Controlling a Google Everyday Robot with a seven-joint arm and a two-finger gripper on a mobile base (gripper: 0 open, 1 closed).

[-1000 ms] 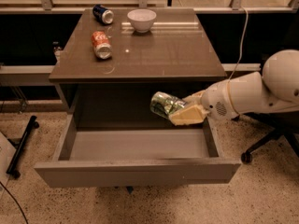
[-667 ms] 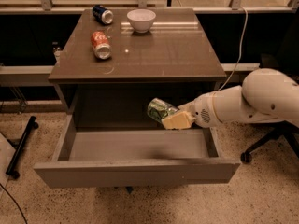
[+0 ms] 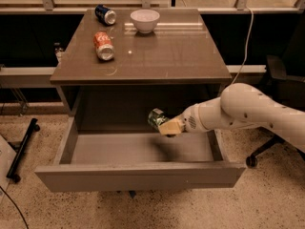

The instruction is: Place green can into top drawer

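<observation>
The green can [image 3: 155, 118] is held on its side in my gripper [image 3: 167, 126], whose pale fingers [image 3: 171, 127] are shut on it. The white arm reaches in from the right. The can hangs inside the open top drawer [image 3: 138, 175], over its back middle part, a little above the grey floor. The drawer is pulled out wide from the grey-brown cabinet [image 3: 143, 46], its flat front panel toward the camera.
On the cabinet top lie a red can [image 3: 104, 46] and a dark blue can [image 3: 105, 14], both on their sides, and a white bowl [image 3: 145, 20] stands at the back. An office chair base [image 3: 267, 151] is on the right, a black stand leg [image 3: 21, 149] on the left.
My arm has moved left and down, carrying the green can from the drawer's right side toward its back middle and lower into it.
</observation>
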